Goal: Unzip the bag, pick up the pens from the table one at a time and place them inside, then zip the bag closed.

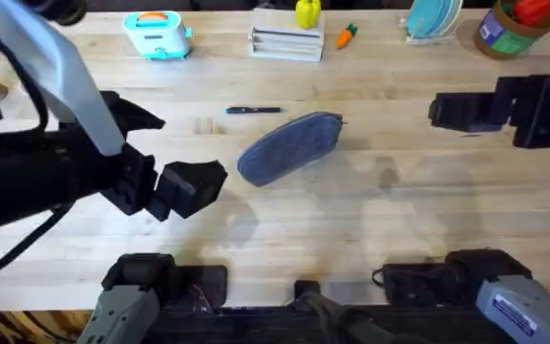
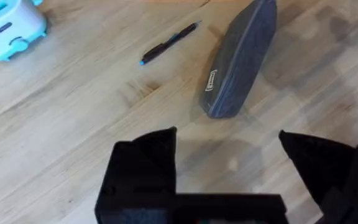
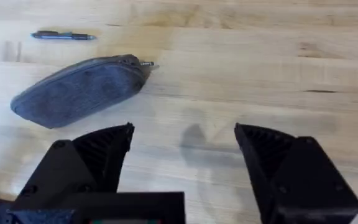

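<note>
Bag [image 1: 289, 147] lies zipped beside one pen [image 1: 253, 111]; left hand [image 2: 229, 155] and right hand [image 3: 185, 149] gape wide.

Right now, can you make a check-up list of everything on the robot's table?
Surface: pale wooden table.
Job's things: blue-grey bag lying flat, zip shut; one black pen beside it, not touching.
Clutter: along the far edge, a turquoise toy toaster, a white rack, a yellow toy, an orange carrot toy, a brown tub.
Grippers: left tool open, empty, near the bag; right tool open, empty.
Cables: black cable on the left arm.
Surroundings: nothing seen.
</note>
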Controlling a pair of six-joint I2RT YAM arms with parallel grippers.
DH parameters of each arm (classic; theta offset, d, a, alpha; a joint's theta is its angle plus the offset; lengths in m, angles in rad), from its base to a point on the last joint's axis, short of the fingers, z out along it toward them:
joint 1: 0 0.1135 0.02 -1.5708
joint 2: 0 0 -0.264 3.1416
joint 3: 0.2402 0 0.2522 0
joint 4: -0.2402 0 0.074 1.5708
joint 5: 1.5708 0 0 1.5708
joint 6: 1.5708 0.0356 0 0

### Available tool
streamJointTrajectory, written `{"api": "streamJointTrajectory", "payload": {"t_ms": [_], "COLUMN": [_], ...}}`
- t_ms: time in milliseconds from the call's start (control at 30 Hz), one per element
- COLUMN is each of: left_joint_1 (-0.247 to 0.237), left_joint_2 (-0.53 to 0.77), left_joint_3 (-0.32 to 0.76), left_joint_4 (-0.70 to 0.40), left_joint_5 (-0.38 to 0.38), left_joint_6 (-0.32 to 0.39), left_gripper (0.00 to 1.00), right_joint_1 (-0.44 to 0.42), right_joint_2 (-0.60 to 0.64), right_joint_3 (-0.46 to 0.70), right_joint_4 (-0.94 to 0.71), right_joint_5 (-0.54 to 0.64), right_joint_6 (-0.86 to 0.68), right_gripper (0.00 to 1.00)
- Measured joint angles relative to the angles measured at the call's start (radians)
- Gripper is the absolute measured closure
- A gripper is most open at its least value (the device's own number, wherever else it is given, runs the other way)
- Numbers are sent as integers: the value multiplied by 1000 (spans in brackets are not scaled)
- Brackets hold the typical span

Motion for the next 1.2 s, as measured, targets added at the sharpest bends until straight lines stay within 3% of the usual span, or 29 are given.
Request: {"api": "streamJointTrajectory", "payload": {"t_ms": [400,533,567,833,1200], "left_joint_1": [0,-4,-30,-120,-199], "left_joint_2": [195,256,281,390,636], "left_joint_3": [-52,-128,-173,-197,-204], "left_joint_4": [44,103,177,293,403], "left_joint_5": [162,186,198,157,129], "left_joint_6": [29,41,45,46,31], "left_gripper": [4,5,5,5,5], "right_joint_1": [0,0,0,0,0], "right_joint_2": [0,0,0,0,0], "right_joint_3": [1,2,2,2,2], "right_joint_4": [4,4,5,5,12], "right_joint_5": [0,0,0,0,0], "right_joint_6": [-10,-21,-24,-28,-28], "right_gripper": [6,6,6,6,6]}}
